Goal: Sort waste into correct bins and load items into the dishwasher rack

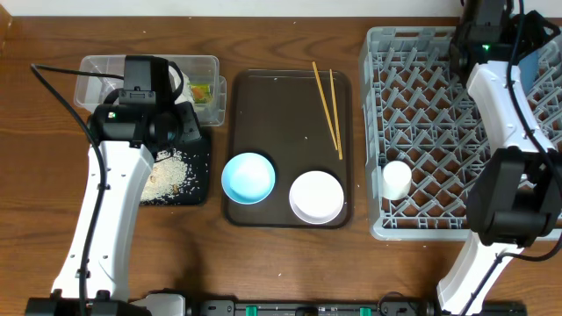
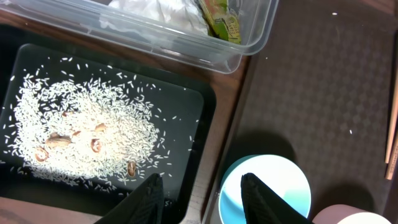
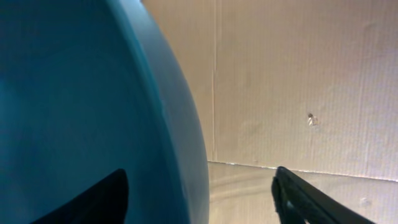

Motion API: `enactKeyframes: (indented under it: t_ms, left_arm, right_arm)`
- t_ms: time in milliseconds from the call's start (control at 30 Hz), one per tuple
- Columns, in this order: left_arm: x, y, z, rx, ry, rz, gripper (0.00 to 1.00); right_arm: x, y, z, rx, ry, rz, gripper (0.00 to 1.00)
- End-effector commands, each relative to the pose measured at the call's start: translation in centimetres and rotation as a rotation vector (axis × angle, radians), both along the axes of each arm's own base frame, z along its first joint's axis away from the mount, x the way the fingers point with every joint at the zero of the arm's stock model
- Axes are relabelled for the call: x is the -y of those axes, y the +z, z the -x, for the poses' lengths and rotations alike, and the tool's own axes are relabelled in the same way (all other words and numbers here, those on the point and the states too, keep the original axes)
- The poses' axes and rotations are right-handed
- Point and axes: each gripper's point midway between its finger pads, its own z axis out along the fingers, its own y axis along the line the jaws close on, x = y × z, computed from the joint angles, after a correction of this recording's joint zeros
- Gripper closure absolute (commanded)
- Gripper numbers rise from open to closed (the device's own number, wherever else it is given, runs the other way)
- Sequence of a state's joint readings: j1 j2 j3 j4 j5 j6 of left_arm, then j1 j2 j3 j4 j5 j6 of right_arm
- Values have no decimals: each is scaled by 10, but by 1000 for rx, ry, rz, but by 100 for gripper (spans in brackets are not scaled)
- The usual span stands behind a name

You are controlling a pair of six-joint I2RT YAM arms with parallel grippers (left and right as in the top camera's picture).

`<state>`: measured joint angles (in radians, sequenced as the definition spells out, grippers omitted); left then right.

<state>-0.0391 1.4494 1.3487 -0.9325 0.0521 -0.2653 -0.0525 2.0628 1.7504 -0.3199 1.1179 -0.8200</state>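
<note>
Tub (image 2: 249, 50) holds tissue (image 2: 155, 12), wrapper (image 2: 221, 18); black tray (image 2: 208, 118) holds rice (image 2: 81, 124); rack (image 1: 386, 53) holds cup (image 1: 396, 178); left gripper (image 2: 200, 180) spread, empty; right gripper (image 3: 200, 180) spread beside plate (image 3: 62, 93).

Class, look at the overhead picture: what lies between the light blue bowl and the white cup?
The white-pinkish bowl, sitting on the brown tray, and then the grey side wall of the rack. The overhead view shows this.

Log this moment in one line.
left gripper open | right gripper open at dark blue plate | white cup in rack | light blue bowl, white bowl, chopsticks on brown tray
</note>
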Motion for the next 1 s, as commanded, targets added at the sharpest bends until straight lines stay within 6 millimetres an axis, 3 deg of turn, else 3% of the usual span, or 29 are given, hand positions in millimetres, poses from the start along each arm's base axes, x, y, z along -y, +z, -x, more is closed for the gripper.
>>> enactKeyframes:
  t_ms: [0, 133, 300, 400, 567, 600, 633, 733, 833, 900, 967]
  left_arm:
    - [-4, -2, 0, -5, 7, -13, 56]
    - [-4, -2, 0, -4, 7, -13, 56]
    - [-4, -2, 0, -4, 7, -13, 57]
    - [-4, -2, -1, -4, 7, -13, 56]
    - [-4, -2, -1, -4, 6, -14, 57]
    - [-4, -2, -1, -1, 6, -14, 56]
    - [-4, -2, -1, 0, 6, -13, 56]
    - [-4, -1, -3, 7, 7, -13, 57]
    - [-4, -1, -3, 7, 6, -13, 56]
    - [-4, -1, -3, 6, 6, -13, 56]
    - [-4, -1, -2, 3, 6, -13, 57]
  right_arm:
    - [-11, 2, -5, 30, 14, 1, 25]
    - [-25, 14, -11, 80, 49, -6, 19]
    - [-57, 40, -20, 179, 149, -50, 10]
    - [-86, 61, -23, 279, 224, -110, 1]
    - [-148, 76, -19, 439, 345, -321, 1]
    - [-175, 67, -17, 428, 401, -427, 1]
    - [-189, 61, -15, 407, 435, -483, 1]
    - [-267, 21, 1, 258, 585, -800, 1]
    - [-353, -20, 46, -29, 739, -1148, 1]
    - [-383, -36, 80, -197, 769, -1294, 9]
    - [-396, -53, 108, -334, 744, -1372, 14]
